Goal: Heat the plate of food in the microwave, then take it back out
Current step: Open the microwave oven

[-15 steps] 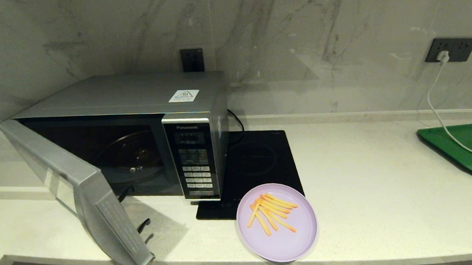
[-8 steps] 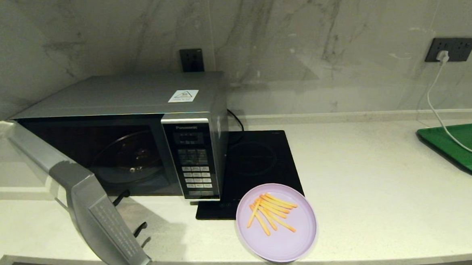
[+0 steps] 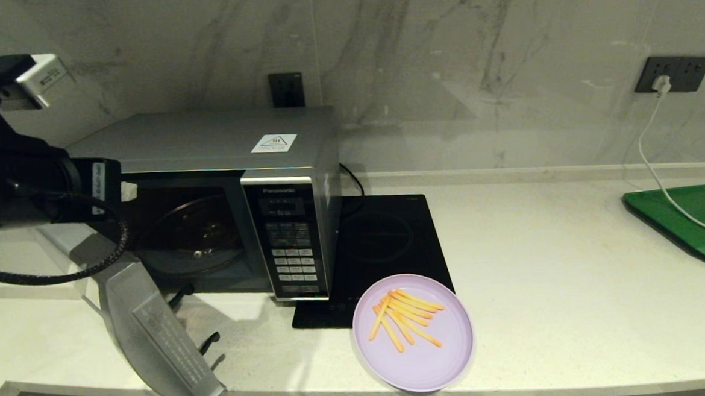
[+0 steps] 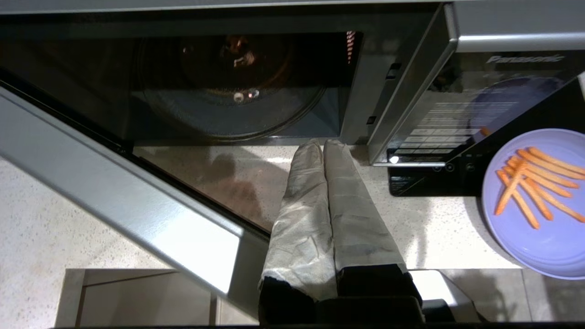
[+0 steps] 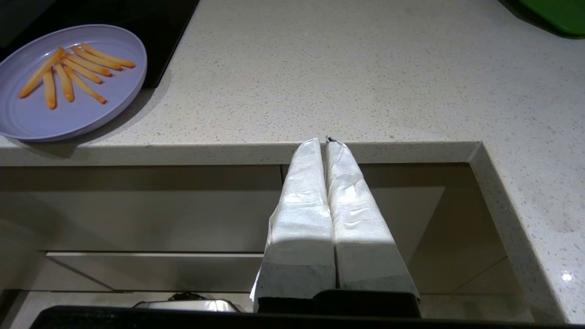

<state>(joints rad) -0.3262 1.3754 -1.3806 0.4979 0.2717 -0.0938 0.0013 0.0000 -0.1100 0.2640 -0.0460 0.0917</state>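
The Panasonic microwave [image 3: 218,169] stands on the worktop [image 3: 562,283] with its door [image 3: 148,329] swung open. The left hand [image 4: 323,145] hovers before the open cavity, fingers pressed together on nothing. The plate of fries [image 3: 412,332] sits in front of the microwave's right corner, partly on the induction hob [image 3: 385,238]. The right hand [image 5: 325,140], fingers together and empty, hovers just beyond the worktop edge.

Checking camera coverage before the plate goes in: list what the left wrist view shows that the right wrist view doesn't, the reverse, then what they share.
Left wrist only: the microwave with its door swung open, the bare turntable, the button panel, and the shut left gripper.

Right wrist only: the shut right gripper off the counter's edge, and a corner of the green tray.

Both: the plate of food on the counter, beside the black hob.
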